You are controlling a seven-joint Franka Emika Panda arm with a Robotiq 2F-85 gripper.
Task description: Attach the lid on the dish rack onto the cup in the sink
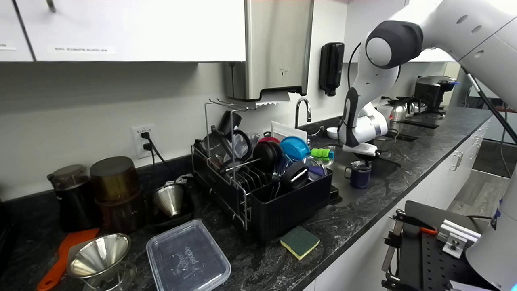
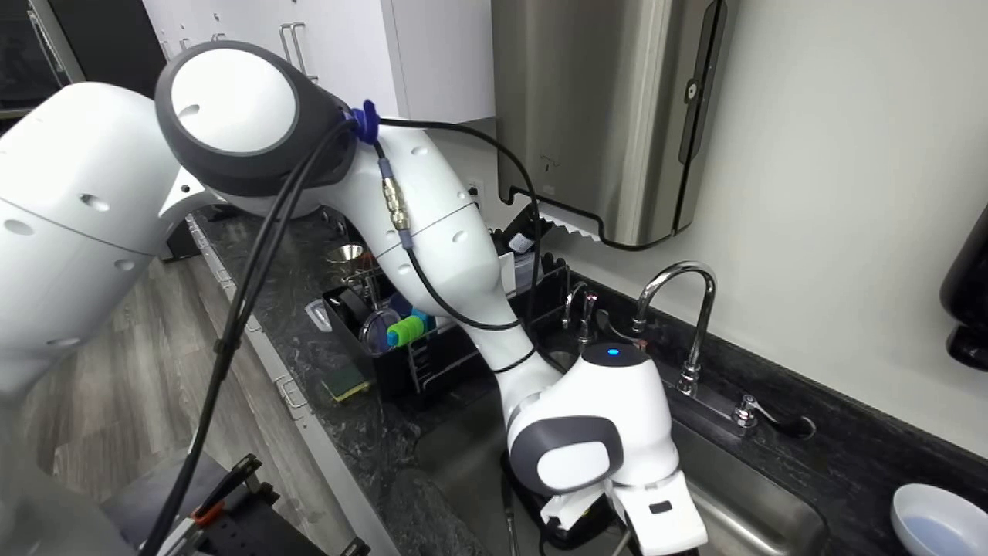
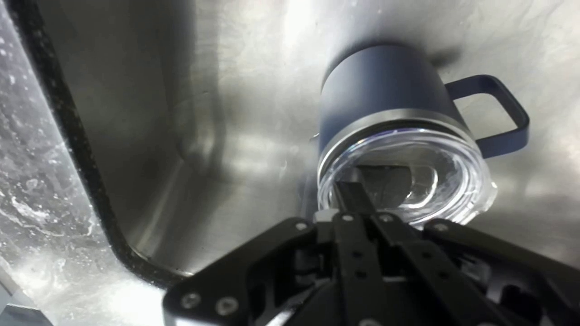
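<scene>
The blue cup (image 3: 385, 86) with a steel rim and side handle stands upright in the sink (image 3: 253, 199). It also shows in an exterior view (image 1: 360, 178). The clear lid (image 3: 457, 199) lies over the cup's mouth, with a dark band showing between it and the rim. I cannot tell if it is fully seated. My gripper (image 3: 362, 210) has its fingers close together, shut, over the near left part of the lid and apparently touching it. Nothing shows between the fingers. In an exterior view the gripper (image 1: 366, 161) is right above the cup.
The dish rack (image 1: 286, 212) full of dishes stands on the counter beside the sink. A sponge (image 1: 299, 241) lies in front of it. The faucet (image 2: 698, 324) rises behind the sink, and a white bowl (image 2: 942, 521) sits near the wall. The dark counter edge (image 3: 77, 131) borders the sink.
</scene>
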